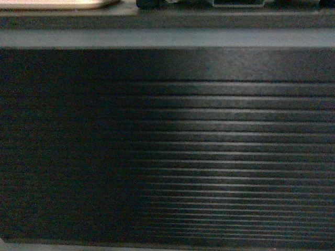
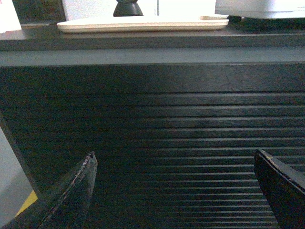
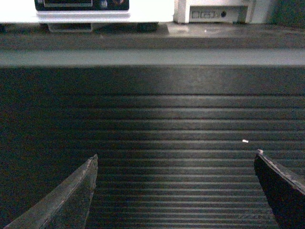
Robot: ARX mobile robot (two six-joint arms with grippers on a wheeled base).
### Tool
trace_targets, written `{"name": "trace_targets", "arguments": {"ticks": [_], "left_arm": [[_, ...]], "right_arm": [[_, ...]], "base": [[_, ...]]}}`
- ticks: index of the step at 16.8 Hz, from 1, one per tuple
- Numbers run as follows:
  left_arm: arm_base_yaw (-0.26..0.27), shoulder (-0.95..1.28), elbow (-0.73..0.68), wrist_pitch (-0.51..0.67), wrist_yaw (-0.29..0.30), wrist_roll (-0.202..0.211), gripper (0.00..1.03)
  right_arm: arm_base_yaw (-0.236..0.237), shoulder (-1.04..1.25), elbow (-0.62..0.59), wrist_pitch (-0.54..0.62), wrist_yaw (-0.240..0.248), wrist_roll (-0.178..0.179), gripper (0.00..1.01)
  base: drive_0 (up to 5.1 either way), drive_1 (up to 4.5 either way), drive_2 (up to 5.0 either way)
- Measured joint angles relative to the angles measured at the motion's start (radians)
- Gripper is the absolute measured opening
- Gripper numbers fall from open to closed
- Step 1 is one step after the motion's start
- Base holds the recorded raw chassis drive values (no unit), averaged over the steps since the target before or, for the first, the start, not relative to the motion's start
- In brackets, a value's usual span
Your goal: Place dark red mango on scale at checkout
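Dark red mango not visible in any view; scale [image 3: 81, 12] sits on the desk [image 3: 152, 133] top, white body with dark display panel at its front, seen upper left in the right wrist view, its underside edge just showing in the head view; desk front black, horizontally ribbed, filling all three views; beige tray [image 2: 143, 24] lies flat on the desk top left of the scale, a small dark object on it; a white device [image 3: 214, 12] stands right of the scale; left tool [image 2: 174, 191] spread wide, nothing between its fingers, facing the ribbed front; right tool [image 3: 174, 191] likewise wide and empty.
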Motion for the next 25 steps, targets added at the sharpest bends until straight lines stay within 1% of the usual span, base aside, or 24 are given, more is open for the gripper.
{"name": "trace_targets", "arguments": {"ticks": [25], "left_arm": [[0.0,0.0,0.0,-0.002,0.0,0.0,0.98]], "right_arm": [[0.0,0.0,0.0,0.0,0.0,0.0,0.98]], "base": [[0.0,0.0,0.0]]}}
